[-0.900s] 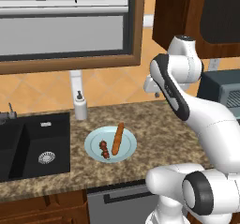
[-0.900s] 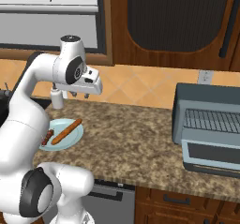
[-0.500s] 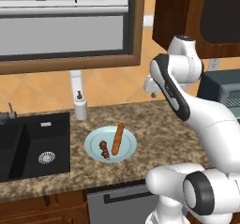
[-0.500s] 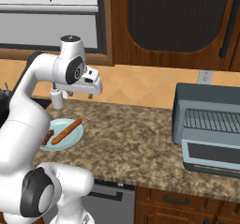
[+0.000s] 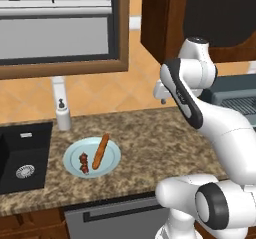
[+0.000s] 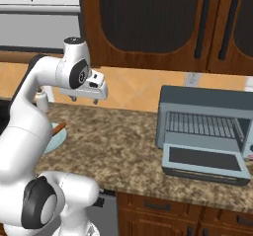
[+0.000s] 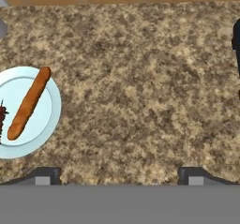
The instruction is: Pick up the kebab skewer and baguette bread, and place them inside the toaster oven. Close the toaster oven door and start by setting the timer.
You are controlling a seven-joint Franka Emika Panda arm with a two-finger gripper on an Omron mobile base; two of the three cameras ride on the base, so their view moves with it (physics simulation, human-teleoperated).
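Hand view shows my gripper point(image 7: 119, 174) wide and empty; baguette bread point(image 7: 28, 103) looks light, stiff, best pinched across its middle.

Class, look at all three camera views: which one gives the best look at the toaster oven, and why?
The right base view: the toaster oven appears almost whole, its door dropped open and the wire rack visible. The left base view catches just its top corner behind the arm. The hand view shows at most a dark sliver at its right edge.
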